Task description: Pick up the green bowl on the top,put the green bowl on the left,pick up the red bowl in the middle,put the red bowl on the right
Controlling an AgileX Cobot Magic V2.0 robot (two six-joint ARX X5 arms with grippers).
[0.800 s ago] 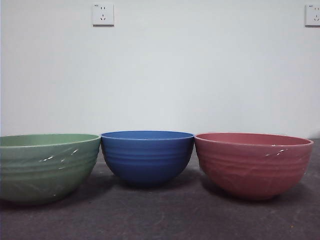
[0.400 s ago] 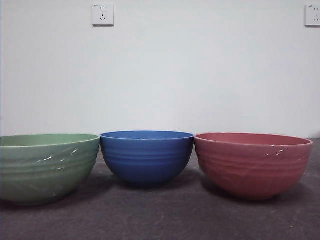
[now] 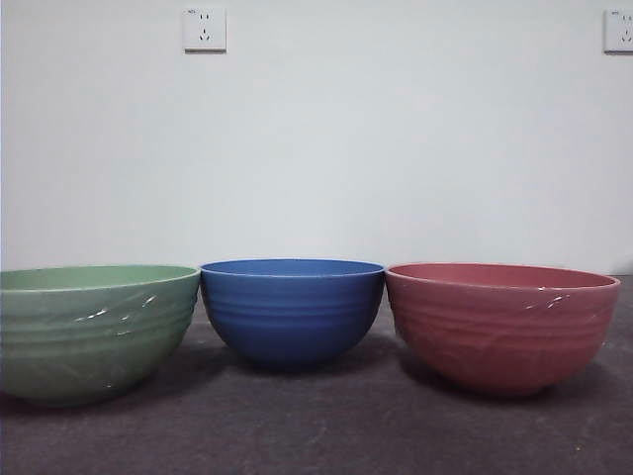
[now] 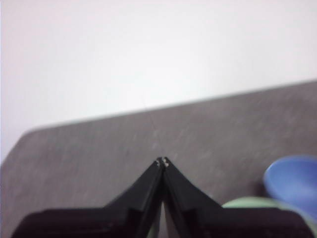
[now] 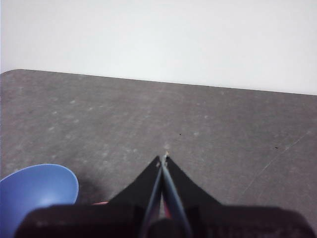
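the grey bench (image 3: 316,435) carries three bowls in a row. the green bowl (image 3: 94,332) sits just under the left gripper (image 4: 162,161), beside the blue bowl (image 3: 292,312). the red bowl (image 3: 499,327) sits under the right gripper (image 5: 164,157), only a sliver visible there. both grippers hang above the bench, jaws pressed together, holding nothing.

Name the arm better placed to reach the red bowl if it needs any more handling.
Right, as a judgement. The right gripper, jaws shut and empty, has a sliver of the red bowl just beneath it. The left gripper sits by the green bowl instead.
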